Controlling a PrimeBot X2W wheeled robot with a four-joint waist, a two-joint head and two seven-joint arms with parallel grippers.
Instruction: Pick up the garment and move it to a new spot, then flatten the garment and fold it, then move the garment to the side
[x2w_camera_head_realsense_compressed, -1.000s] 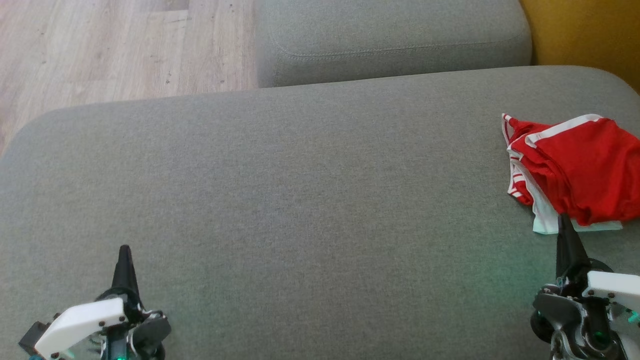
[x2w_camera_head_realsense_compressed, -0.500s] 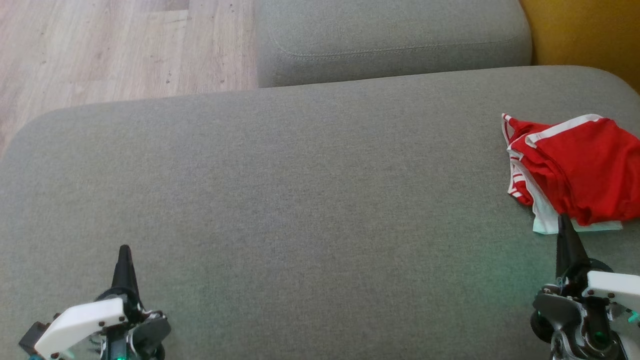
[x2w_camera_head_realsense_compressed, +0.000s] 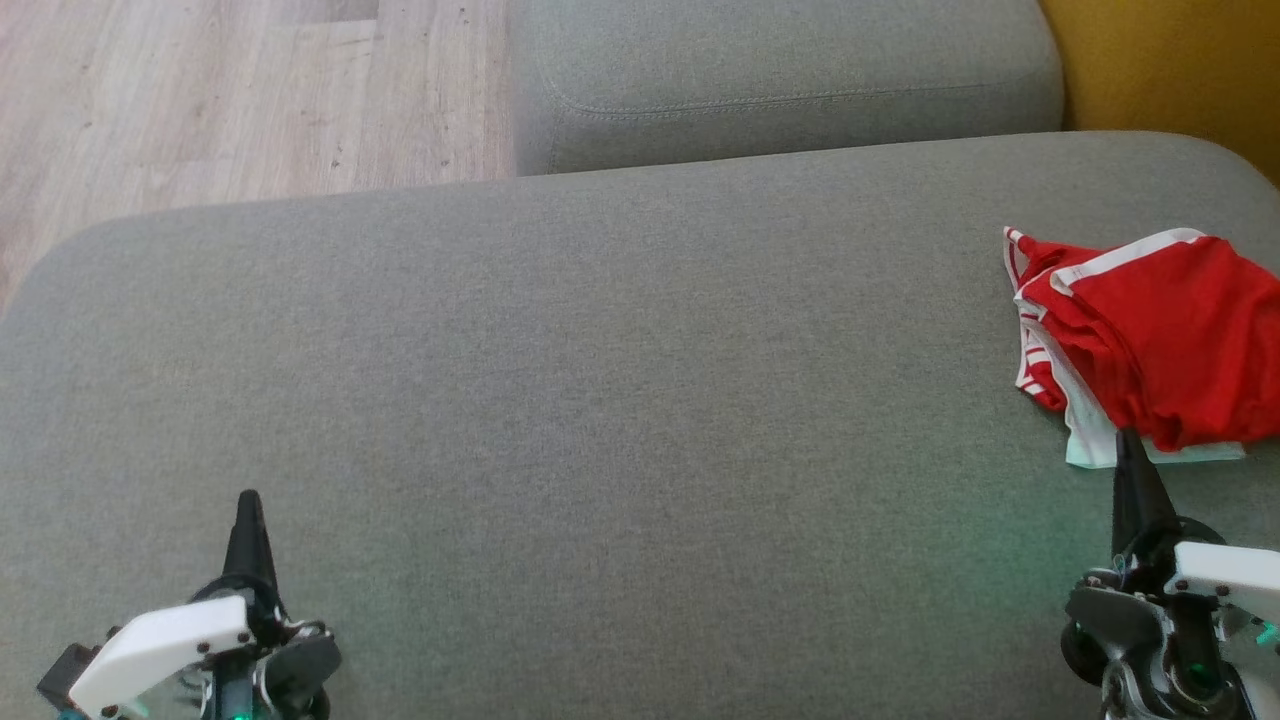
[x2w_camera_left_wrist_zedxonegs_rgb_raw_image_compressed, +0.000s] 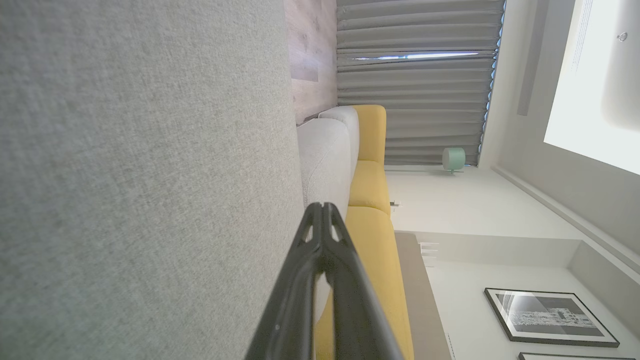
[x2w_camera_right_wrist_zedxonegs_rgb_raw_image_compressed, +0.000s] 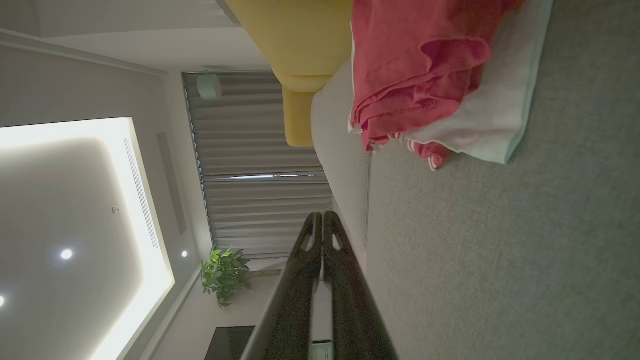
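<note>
One garment (x2w_camera_head_realsense_compressed: 1150, 330), red with white trim: where is it?
— It is bunched in a heap on the grey sofa cushion (x2w_camera_head_realsense_compressed: 600, 380). It lies just ahead of the right fingers (x2w_camera_head_realsense_compressed: 1126, 455) and a little out to their right. A pale, mint-edged layer pokes out from under the red on the side nearest those tips.

Do the tips touch it?
— From the head they overlap that pale edge. In the right wrist view the heap (x2w_camera_right_wrist_zedxonegs_rgb_raw_image_compressed: 415, 75) sits up ahead of the right fingers (x2w_camera_right_wrist_zedxonegs_rgb_raw_image_compressed: 322, 220) with bare cushion in front of it, so I read them as apart.

How do the fingers stand?
— Both pairs are pressed together and pinching nothing. The left fingers (x2w_camera_head_realsense_compressed: 247, 515) are far off to the other side, well apart from the garment, with only grey fabric ahead of them. The left wrist view shows the same closed pair (x2w_camera_left_wrist_zedxonegs_rgb_raw_image_compressed: 322, 212).

And further out?
— A second grey cushion (x2w_camera_head_realsense_compressed: 780, 80) lies beyond the first. A yellow one (x2w_camera_head_realsense_compressed: 1180, 60) is past the garment, and there is wooden floor (x2w_camera_head_realsense_compressed: 230, 90) beyond the left fingers. The wrist views also catch grey curtains (x2w_camera_left_wrist_zedxonegs_rgb_raw_image_compressed: 415, 80), a potted plant (x2w_camera_right_wrist_zedxonegs_rgb_raw_image_compressed: 225, 272) and a framed picture (x2w_camera_left_wrist_zedxonegs_rgb_raw_image_compressed: 550, 315).
</note>
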